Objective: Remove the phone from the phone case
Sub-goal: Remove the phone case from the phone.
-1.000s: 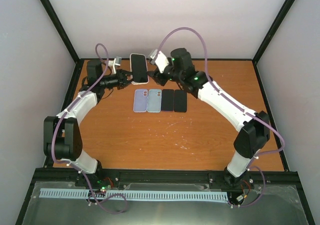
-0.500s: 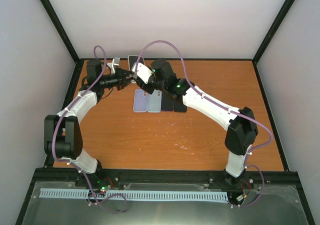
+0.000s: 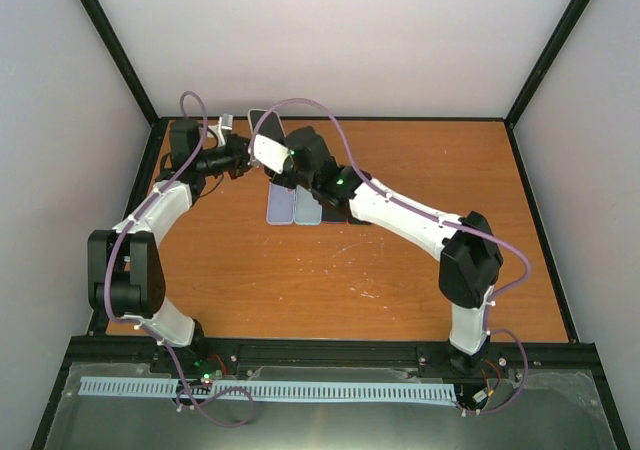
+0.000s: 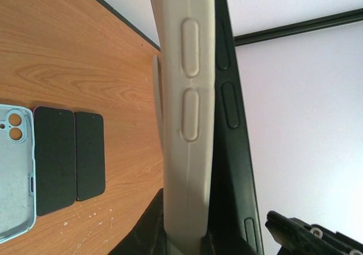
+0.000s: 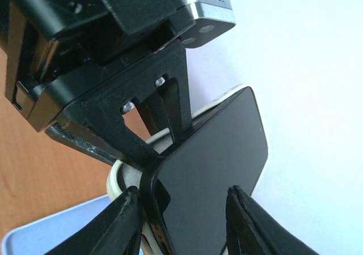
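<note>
Right fingers (image 5: 126, 224) straddle the phone (image 5: 215, 164) — whether they pinch yet, you cannot tell; left gripper (image 4: 187, 241) clamps the phone case (image 4: 190, 96) aloft over the far-left table (image 3: 420, 260). Grip bare phone edges only — peel slowly.

- One phone (image 4: 229, 124), black, is up above the worktop (image 3: 400, 300).
- One phone case (image 4: 187, 124), cream in colour, is together with this phone.
- Two more black phones lie flat on the worktop, the first phone (image 4: 55, 158) and the second phone (image 4: 89, 156).
- Two empty cases lie beside them, the lilac case (image 3: 281, 202) and the light blue case (image 3: 307, 208).
- Two robot arms, the left arm (image 3: 160, 205) and the right arm (image 3: 400, 215).
</note>
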{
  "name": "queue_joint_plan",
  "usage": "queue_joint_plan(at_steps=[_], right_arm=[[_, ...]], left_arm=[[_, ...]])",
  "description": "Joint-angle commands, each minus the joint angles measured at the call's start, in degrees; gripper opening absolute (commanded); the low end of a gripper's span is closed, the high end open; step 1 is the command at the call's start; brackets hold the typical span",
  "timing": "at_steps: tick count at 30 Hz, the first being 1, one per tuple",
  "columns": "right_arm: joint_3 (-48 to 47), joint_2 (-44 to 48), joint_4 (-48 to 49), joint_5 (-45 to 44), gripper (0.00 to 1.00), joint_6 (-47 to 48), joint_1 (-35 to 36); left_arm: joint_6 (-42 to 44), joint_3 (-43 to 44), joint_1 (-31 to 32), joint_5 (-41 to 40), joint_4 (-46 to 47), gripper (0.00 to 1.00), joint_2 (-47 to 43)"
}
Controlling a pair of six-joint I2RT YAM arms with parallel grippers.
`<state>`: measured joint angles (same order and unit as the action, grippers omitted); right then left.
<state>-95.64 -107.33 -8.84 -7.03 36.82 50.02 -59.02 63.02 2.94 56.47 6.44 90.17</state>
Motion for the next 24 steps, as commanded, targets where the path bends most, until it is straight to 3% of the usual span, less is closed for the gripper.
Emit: queue_joint_plan(at_steps=[1,7,13,18,24], right_arm=[[3.63,-2.46,12.18,-11.35,0.37,10.54,1.11],[4.99,-4.67,22.9,-15.29,0.25,17.37,1.04],[1.46,-7.68,22.73,-15.02,0.22,17.14,0.56],[-1.38,-6.99,20.63,-14.32,0.03,14.06,0.08],[1.36,-0.48,24.0,-12.41,0.03,8.48,-0.05]], left_arm=[[0.2,2.11,0.14,3.19,2.66,0.01,-2.65],[-0.17,1.35,0.11,3.58,3.4,0.01,-2.97],[0.39,1.65,0.14,3.91,3.13,0.01,-3.15],[0.88,0.94,-0.14,3.57,2.62,0.01,-3.88],[5.32,0.1,-1.34,0.81,-1.55,0.01,-4.26]])
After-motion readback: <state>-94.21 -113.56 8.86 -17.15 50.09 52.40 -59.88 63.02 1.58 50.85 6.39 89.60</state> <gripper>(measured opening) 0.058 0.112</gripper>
